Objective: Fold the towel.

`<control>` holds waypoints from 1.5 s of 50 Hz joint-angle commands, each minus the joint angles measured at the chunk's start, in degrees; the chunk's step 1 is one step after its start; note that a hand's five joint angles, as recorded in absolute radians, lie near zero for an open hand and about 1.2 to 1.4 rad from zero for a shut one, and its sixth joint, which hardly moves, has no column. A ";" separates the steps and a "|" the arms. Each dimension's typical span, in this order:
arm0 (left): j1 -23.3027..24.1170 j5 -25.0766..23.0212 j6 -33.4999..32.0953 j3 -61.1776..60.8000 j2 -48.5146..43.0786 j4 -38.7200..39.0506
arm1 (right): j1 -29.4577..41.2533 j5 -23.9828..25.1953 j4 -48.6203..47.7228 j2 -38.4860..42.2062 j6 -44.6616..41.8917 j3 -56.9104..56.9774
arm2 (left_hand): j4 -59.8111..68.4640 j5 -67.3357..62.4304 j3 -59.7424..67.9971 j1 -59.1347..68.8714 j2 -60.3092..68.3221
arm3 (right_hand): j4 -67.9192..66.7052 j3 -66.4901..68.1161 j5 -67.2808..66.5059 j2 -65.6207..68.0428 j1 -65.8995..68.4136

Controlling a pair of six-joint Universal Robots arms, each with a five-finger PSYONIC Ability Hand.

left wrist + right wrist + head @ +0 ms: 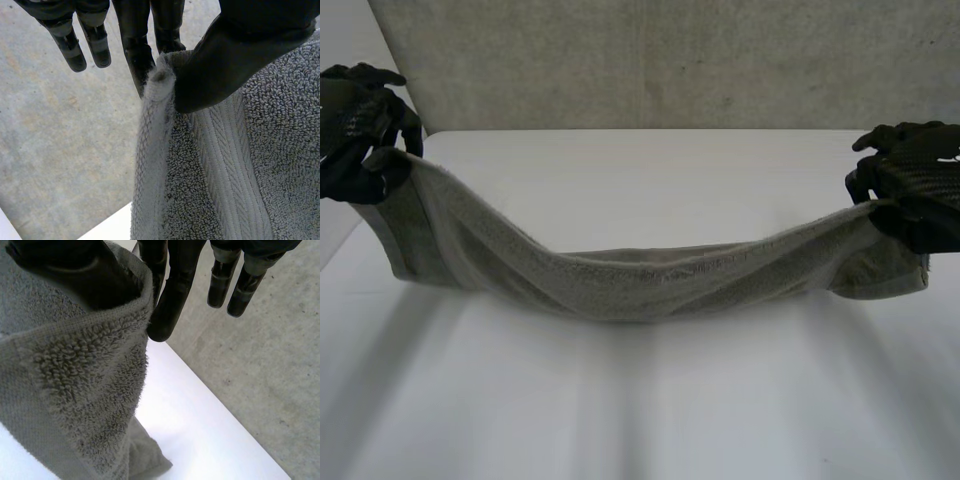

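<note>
One grey towel (640, 280) hangs stretched between the left hand (360, 130) and the right hand (915, 185), its middle sagging low to the one white table (640, 410) (whether it touches there is unclear). Each hand pinches one end's edge between thumb and a finger, with the other fingers held straight and apart from the cloth.

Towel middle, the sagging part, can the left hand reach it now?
Probably not yet: the left hand is pinching one end of the towel, the right hand the other. It would have to let go first; nothing else blocks it.
</note>
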State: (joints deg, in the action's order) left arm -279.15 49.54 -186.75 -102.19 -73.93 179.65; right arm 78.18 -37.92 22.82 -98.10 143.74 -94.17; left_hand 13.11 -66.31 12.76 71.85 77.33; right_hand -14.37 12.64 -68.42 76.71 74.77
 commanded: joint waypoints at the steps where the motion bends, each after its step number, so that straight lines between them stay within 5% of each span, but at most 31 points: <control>1: 0.88 0.29 -0.11 1.11 -8.92 0.62 | 1.62 -2.07 0.03 9.33 -6.71 1.10 | -3.11 -3.69 -2.76 8.15 2.67 | 4.37 -2.64 -1.58 3.29 5.23; 10: 5.63 4.42 -0.46 8.94 -25.04 0.26 | 9.35 -13.13 -0.14 23.02 -15.85 5.22 | -3.11 -3.69 -2.76 8.15 2.67 | 4.37 -2.64 -1.58 3.29 5.23; 17: 7.30 13.28 -3.87 15.61 -35.65 0.27 | 11.03 -15.26 -3.13 28.05 -15.50 7.51 | -3.11 -3.69 -2.76 8.15 2.67 | 4.37 -2.64 -1.58 3.29 5.23; 29: 11.17 18.75 -7.93 19.57 -43.85 0.62 | 15.50 -21.14 -17.18 33.84 -13.48 9.18 | -3.11 -3.69 -2.76 8.15 2.67 | 4.37 -2.64 -1.58 3.29 5.23; 75: 15.13 24.02 -7.93 27.48 -54.66 7.74 | 20.17 -24.13 -25.89 48.35 -13.92 21.49 | -3.11 -3.69 -2.76 8.15 2.67 | 4.37 -2.64 -1.58 3.29 5.23</control>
State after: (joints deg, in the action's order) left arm -264.56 73.55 -194.70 -75.33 -127.93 187.36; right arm 98.36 -62.08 -2.94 -50.68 129.87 -73.87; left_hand 13.11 -66.31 12.76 71.85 77.33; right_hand -14.37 12.64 -68.42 76.71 74.77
